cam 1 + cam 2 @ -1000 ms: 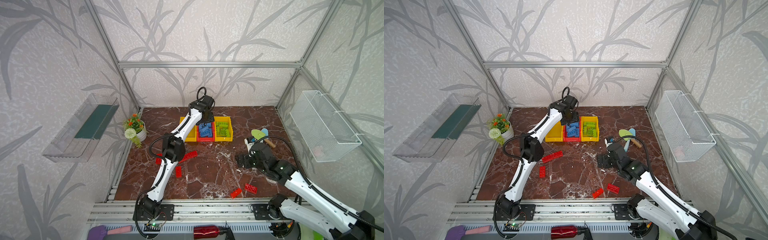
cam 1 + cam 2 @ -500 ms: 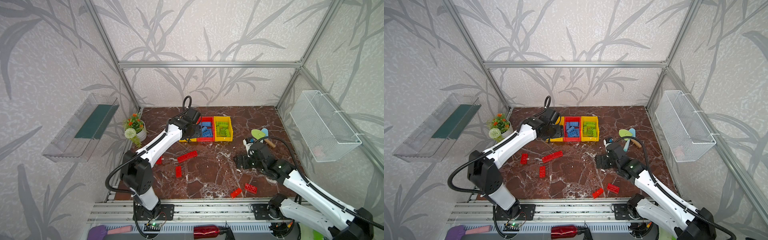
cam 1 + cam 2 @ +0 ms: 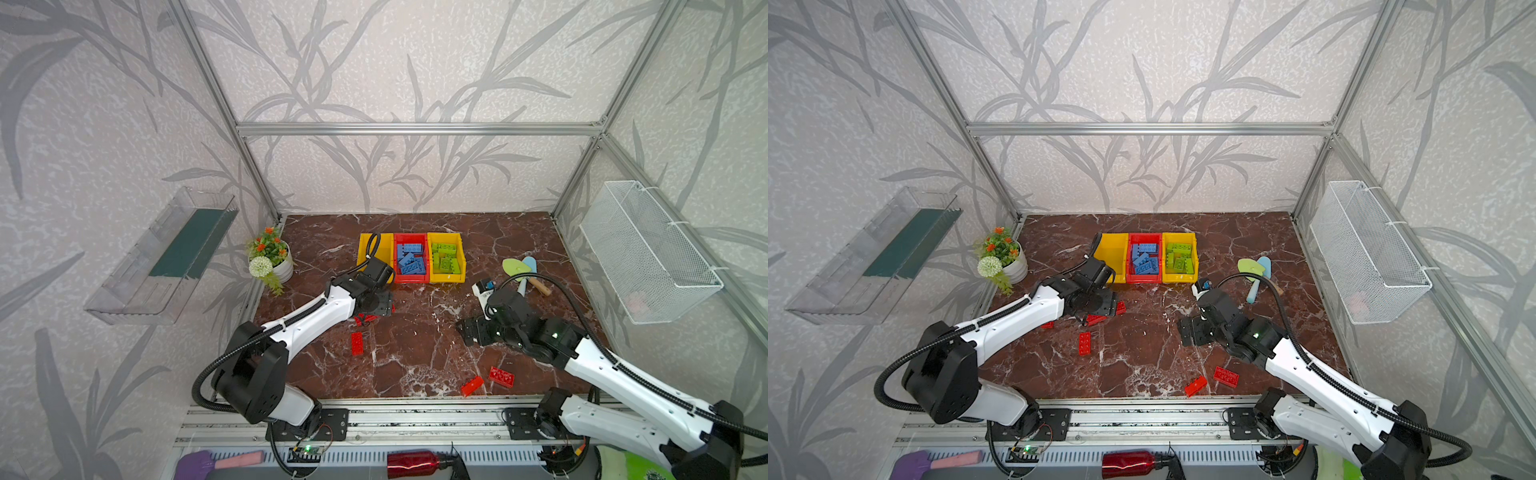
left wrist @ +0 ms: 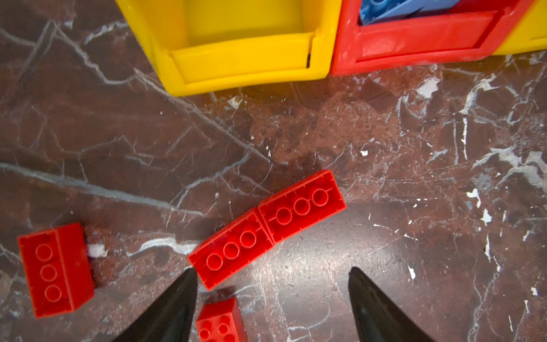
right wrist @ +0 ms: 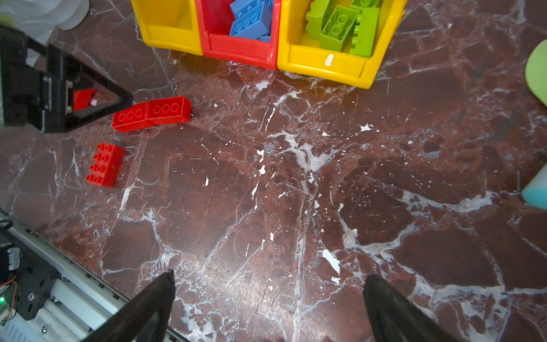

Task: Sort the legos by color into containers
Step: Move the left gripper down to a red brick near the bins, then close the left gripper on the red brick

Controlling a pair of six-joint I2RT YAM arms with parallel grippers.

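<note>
Red-brick pickup: left gripper (image 4: 272,271), spread and empty, hovers by an upturned red brick (image 4: 233,251); next, straddle and pinch it; right gripper (image 5: 268,274) spread, idle.

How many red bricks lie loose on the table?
6. A pair end to end by the left tool, one beside it, one studs-up nearer the front, two by the front rail. The left arm may hide more.

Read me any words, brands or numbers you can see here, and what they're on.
None can be read.
The red bricks and the bins show no lettering.
Dark marks on the lime-green object at the front edge: too blurred to read.
</note>
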